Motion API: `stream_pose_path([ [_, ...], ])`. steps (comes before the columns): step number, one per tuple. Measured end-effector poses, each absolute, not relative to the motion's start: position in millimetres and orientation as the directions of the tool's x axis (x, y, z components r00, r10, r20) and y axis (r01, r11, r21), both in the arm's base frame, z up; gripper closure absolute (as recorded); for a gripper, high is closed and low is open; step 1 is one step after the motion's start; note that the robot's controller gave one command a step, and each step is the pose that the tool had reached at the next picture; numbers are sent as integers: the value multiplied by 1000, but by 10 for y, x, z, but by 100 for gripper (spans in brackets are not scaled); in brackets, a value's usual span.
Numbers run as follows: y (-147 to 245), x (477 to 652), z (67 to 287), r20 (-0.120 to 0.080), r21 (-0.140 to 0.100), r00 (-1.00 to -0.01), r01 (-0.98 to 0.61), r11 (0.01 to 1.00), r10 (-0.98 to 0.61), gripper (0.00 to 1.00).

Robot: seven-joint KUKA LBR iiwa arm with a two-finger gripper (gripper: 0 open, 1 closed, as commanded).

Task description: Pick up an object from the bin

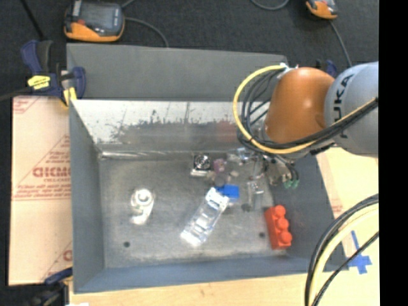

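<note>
Right of the bin's (86, 190) middle, the gripper (256, 185) hangs low, just beside a small blue piece (228, 192); wide or narrow, I cannot tell. A red block (278, 227) lies nearer.

- The grey metal bin (121, 171) is sitting open, its floor carrying a few small things.
- A white knobbly piece (140, 206) is lying alone at the left.
- A clear plastic pack (203, 220) is stretching diagonally mid-floor, with a small blue piece (228, 192) touching its upper end.
- A red block (278, 227) is resting near the right wall.
- A dark metallic piece (201, 164) and a purple bit (220, 166) are sitting near the back wall.
</note>
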State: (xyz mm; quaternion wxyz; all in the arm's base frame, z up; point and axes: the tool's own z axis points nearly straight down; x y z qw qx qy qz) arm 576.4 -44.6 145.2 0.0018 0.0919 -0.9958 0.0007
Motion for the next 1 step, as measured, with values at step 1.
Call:
stream_pose_path([
  [1, -269, 6204, 690, -6, 0, -996, -88, 996, -88, 0],
])
